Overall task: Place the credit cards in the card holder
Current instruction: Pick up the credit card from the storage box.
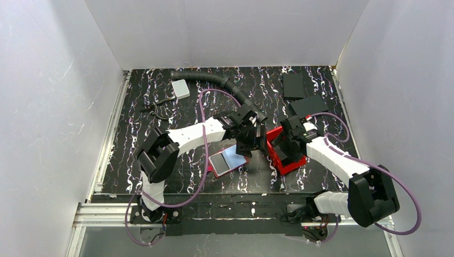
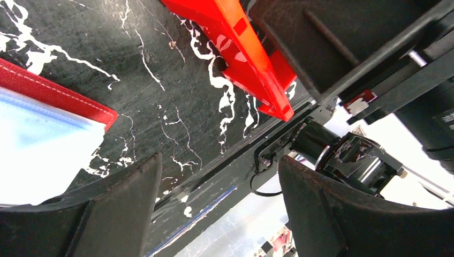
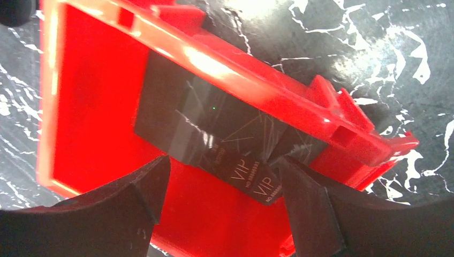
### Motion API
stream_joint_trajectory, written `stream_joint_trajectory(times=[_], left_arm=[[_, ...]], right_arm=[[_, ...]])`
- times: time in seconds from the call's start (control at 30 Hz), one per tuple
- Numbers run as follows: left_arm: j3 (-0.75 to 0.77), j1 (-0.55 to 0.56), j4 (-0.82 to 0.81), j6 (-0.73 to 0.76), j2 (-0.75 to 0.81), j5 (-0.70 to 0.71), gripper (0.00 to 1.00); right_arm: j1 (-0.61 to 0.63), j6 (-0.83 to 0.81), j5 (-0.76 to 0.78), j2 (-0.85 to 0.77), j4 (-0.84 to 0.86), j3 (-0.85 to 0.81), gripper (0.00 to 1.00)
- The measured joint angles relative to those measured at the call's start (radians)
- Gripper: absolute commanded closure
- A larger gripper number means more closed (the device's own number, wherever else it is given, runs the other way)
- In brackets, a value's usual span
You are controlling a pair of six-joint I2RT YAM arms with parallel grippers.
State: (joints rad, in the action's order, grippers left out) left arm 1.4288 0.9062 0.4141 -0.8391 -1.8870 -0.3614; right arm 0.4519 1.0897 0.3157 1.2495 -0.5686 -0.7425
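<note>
The card holder (image 1: 218, 166) lies open on the counter (image 1: 139, 139) at lower centre of the top view. A pale blue sleeve page forms its right half. A small grey-white card (image 1: 181, 88) sits well apart at upper left. The left gripper (image 1: 248, 147) hovers just beside the holder's right edge, jaws wide apart and empty. Further right, the right gripper (image 1: 290, 150) hangs over the red bin (image 1: 275, 158), jaws spread wide and gripping nothing, above black VIP cards (image 3: 214, 134) inside.
</note>
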Motion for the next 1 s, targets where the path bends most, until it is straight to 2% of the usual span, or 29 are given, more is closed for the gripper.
stream_joint_trajectory(times=[0.37,0.8,1.0], left_arm=[[0.007,0.000,-0.011,-0.017,-0.017,-0.018,0.22],[0.006,0.000,-0.009,-0.018,-0.017,-0.020,0.23],[0.006,0.000,-0.009,-0.017,-0.017,-0.020,0.23]], right_arm=[[0.000,0.005,-0.009,0.010,0.023,0.043,0.15],[-0.006,0.011,-0.029,0.016,0.151,0.071,0.27],[-0.006,0.020,-0.031,-0.002,0.160,0.070,0.35]])
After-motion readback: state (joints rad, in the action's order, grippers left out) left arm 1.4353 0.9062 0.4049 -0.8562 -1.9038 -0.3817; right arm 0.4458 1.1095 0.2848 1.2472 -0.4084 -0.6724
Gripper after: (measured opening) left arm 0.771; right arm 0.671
